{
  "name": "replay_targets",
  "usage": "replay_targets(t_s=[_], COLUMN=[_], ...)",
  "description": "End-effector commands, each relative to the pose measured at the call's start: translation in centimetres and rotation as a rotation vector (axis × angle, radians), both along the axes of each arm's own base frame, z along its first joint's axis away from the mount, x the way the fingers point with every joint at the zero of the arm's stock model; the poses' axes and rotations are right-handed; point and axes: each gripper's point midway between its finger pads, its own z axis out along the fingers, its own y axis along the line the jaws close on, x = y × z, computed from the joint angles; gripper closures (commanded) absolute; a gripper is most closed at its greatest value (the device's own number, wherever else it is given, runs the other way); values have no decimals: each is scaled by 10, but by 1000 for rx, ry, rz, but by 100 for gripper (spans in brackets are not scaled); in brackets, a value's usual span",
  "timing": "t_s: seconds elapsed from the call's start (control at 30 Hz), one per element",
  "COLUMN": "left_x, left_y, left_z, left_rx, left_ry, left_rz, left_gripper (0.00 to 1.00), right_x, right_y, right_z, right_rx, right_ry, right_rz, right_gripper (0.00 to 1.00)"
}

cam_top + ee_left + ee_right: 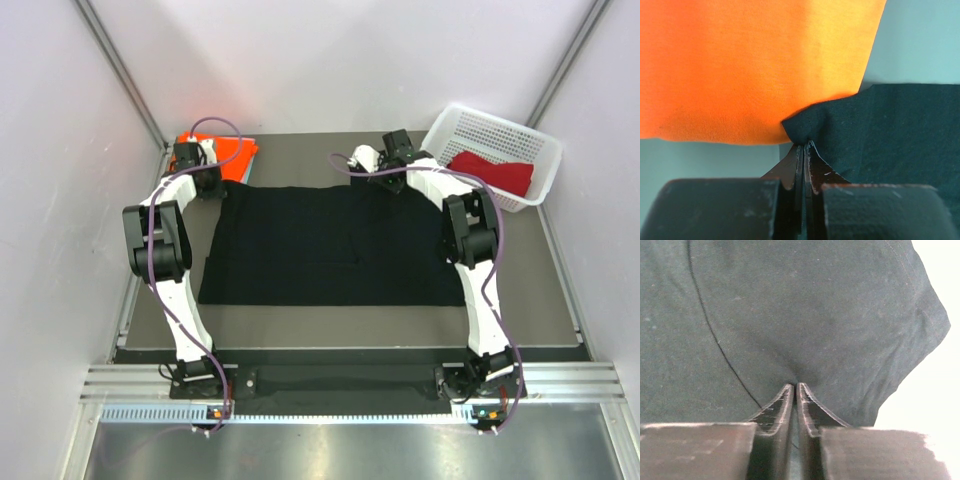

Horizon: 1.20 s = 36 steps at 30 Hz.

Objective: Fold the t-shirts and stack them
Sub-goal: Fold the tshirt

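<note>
A large black t-shirt [335, 245] lies spread flat across the middle of the table. My left gripper [220, 188] is at its far left corner. In the left wrist view the left gripper [804, 143] is shut on a pinched corner of the black t-shirt [890, 135], right beside the folded orange t-shirt [750, 65]. My right gripper [386, 188] is at the shirt's far edge, right of centre. The right wrist view shows that gripper [795, 385] closed on a small fold of the black t-shirt [805, 315]. A dark red t-shirt [490, 172] lies in the basket.
The orange t-shirt [225, 152] sits folded at the back left corner of the table. A white mesh basket [520, 135] stands at the back right, close to the right arm. Grey walls close in the table on three sides.
</note>
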Motion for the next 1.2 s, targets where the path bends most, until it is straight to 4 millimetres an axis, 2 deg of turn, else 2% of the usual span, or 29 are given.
replay_targets(t_s=[0.0,0.1,0.13,0.17,0.2,0.23,0.27,0.37,0.4,0.43,0.47,0.5,0.57,0.6,0.7,0.8,0.97,1.1,1.17], left_x=[9,9,8,7,7,6,5,2,1,-1,-2,-2,-4,-4,-4,-1,-3,-8,-11], left_y=[2,3,4,4,3,2,3,1,0,1,0,2,4,6,10,15,37,44,46], left_z=[31,33,34,35,38,36,37,38,39,38,37,38,36,35,37,41,48,58,56], left_rx=[30,27,27,25,21,16,12,0,-4,-6,-5,2,9,15,15,33,81,108,115], left_ry=[-76,-75,-76,-75,-81,-78,-78,-77,-77,-73,-71,-73,-66,-62,-68,-81,-77,-98,-104], left_rz=[-3,9,17,22,29,30,35,43,47,50,52,58,65,74,94,115,197,230,243], left_gripper=[100,100,100,100,100,100,100,100,100,100,100,100,100,100,100,100,100,100,100], right_x=[11,18,21,22,23,22,24,13,8,5,-1,-5,-9,-18,-27,-28,-24,-25,-25], right_y=[-2,-9,-15,-16,-21,-20,-18,-23,-28,-29,-32,-31,-32,-33,-31,-31,-27,-21,-20], right_z=[0,12,25,29,37,56,66,80,76,81,74,82,85,84,84,80,71,75,82], right_rx=[-5,-18,-35,-35,-43,-18,3,17,-2,10,6,14,24,20,30,32,29,39,51], right_ry=[-45,-105,-143,-167,-196,-232,-267,-296,-291,-299,-287,-302,-330,-328,-336,-345,-351,-387,-419], right_rz=[-10,-60,-100,-119,-151,-178,-196,-269,-297,-319,-330,-336,-354,-356,-361,-373,-367,-386,-409], right_gripper=[100,100,100,100,100,100,100,100,100,100,100,100,100,100,100,100,100,100,100])
